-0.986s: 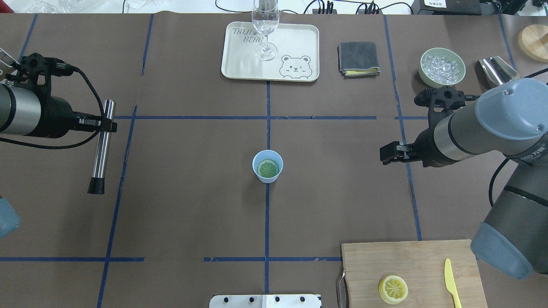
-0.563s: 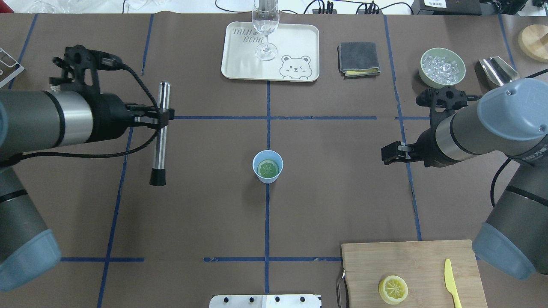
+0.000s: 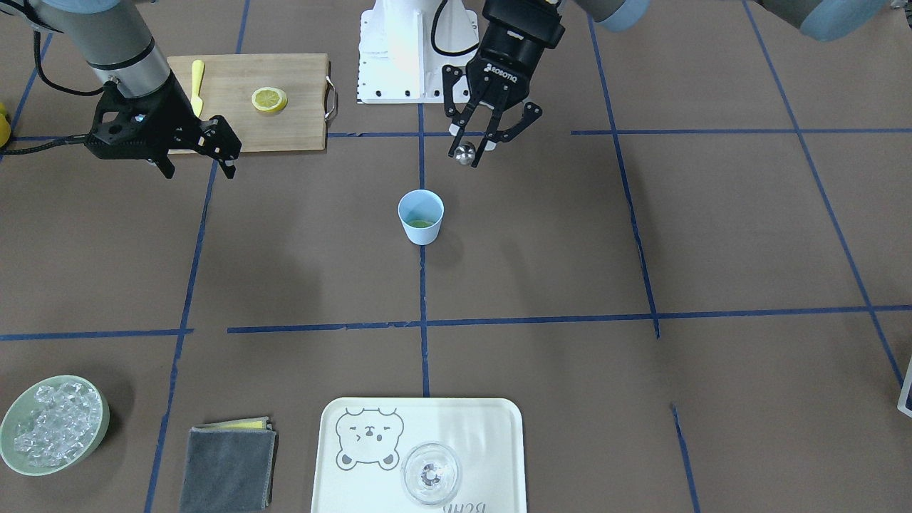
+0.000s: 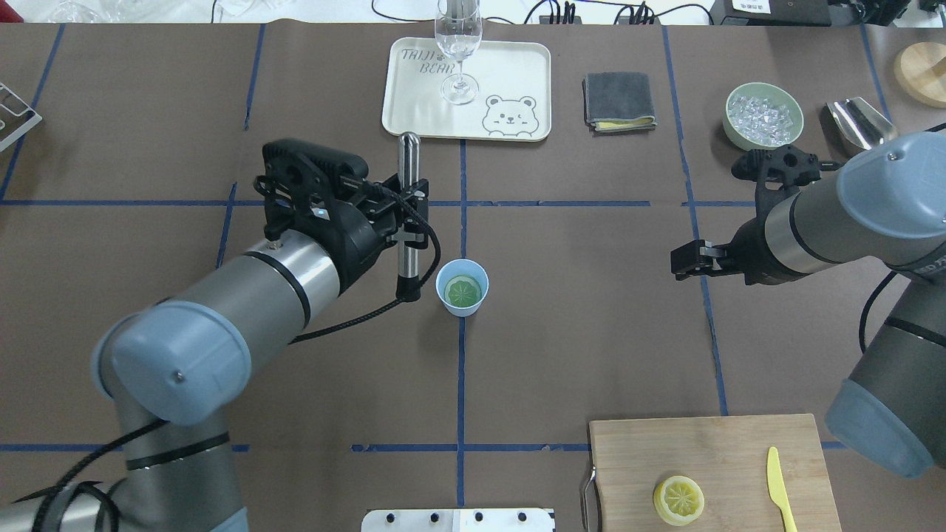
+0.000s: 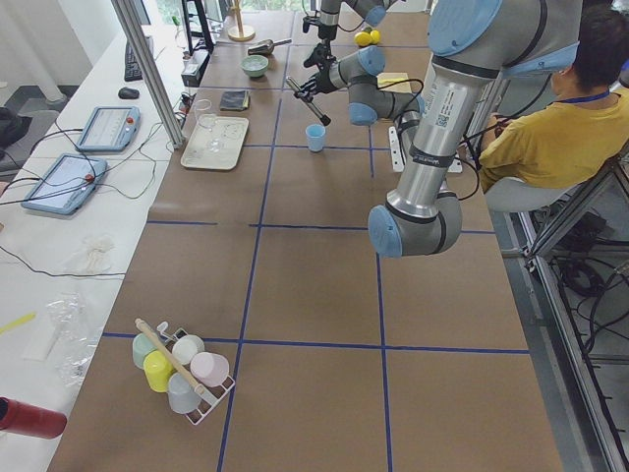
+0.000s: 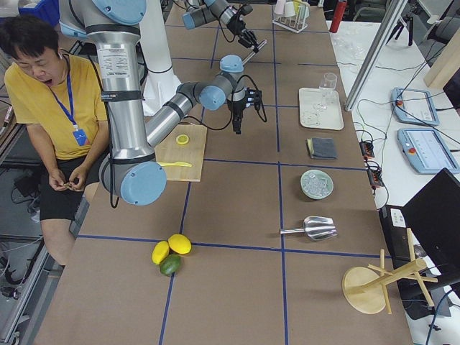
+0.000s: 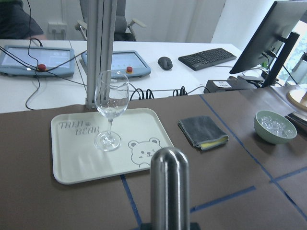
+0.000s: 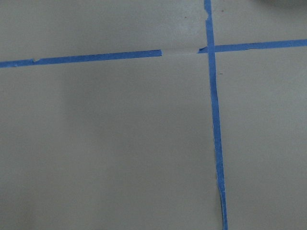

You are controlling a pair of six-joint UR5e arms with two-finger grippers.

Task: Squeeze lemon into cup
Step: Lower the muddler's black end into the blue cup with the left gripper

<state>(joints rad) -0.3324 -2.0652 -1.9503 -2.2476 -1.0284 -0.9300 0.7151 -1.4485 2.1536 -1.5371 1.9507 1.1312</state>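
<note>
The lemon [image 4: 678, 499] lies cut face up on the wooden board [image 4: 702, 443] at the near right, well apart from the cup [image 4: 462, 288] in the middle — just left of it the left gripper [image 4: 405, 218] clenches a steel rod [image 4: 408, 159], while the right gripper [image 4: 676, 264] hangs released, empty.

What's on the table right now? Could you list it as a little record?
left gripper: shut on metal rod, beside the cup
right gripper: off to the side, nothing seen in it, open
cup: upright, mid-table, green slice inside
lemon: cut face up on wooden board, untouched
knife: yellow, on the same board
</note>
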